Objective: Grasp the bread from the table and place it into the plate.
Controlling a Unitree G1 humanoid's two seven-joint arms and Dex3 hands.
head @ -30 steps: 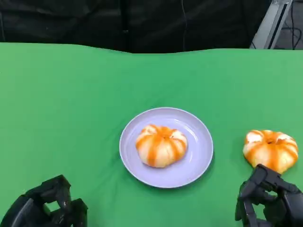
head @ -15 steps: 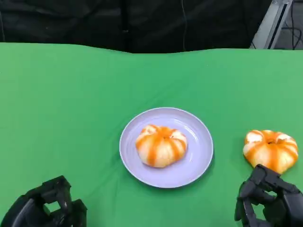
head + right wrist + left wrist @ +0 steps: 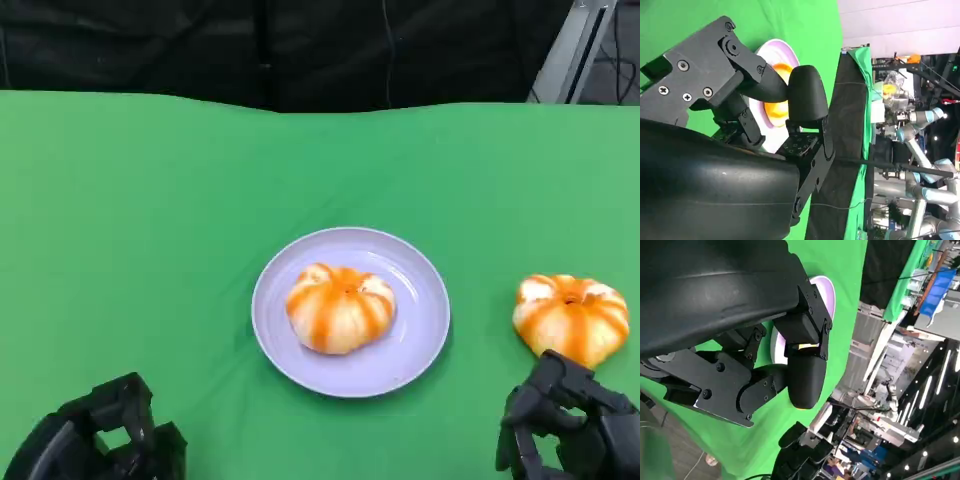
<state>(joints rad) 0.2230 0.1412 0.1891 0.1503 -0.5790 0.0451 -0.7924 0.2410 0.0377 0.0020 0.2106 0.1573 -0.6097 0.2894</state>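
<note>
In the head view we see a green bench point(image 3: 150, 230) with a pale lilac plate point(image 3: 420, 320) near its middle, and in that plate sits 1 round bun with orange stripes point(image 3: 340, 307), resting a little toward the plate's left side. A second striped bun, the bread point(image 3: 571, 317) of the task, lies on the bare cloth to the right of the plate, apart from its rim. Our right hand point(image 3: 568, 425) sits at the lower right, just beside the near edge of that bread; its dark fingers are curled in and have hold of nothing, and we cannot tell whether they touch the bun. Our left hand point(image 3: 100, 438) rests at the lower left, well apart from the plate, fingers likewise curled in with nothing in them. In the left wrist view the left hand's fingers point(image 3: 805, 375) are folded close to its shell, and past them we catch a slice of the plate point(image 3: 824, 287) on the green cloth. In the right wrist view the right hand's fingers point(image 3: 807, 97) bend inward around no object, and behind them the plate point(image 3: 777, 47) shows with its orange bun point(image 3: 776, 107) inside.
</note>
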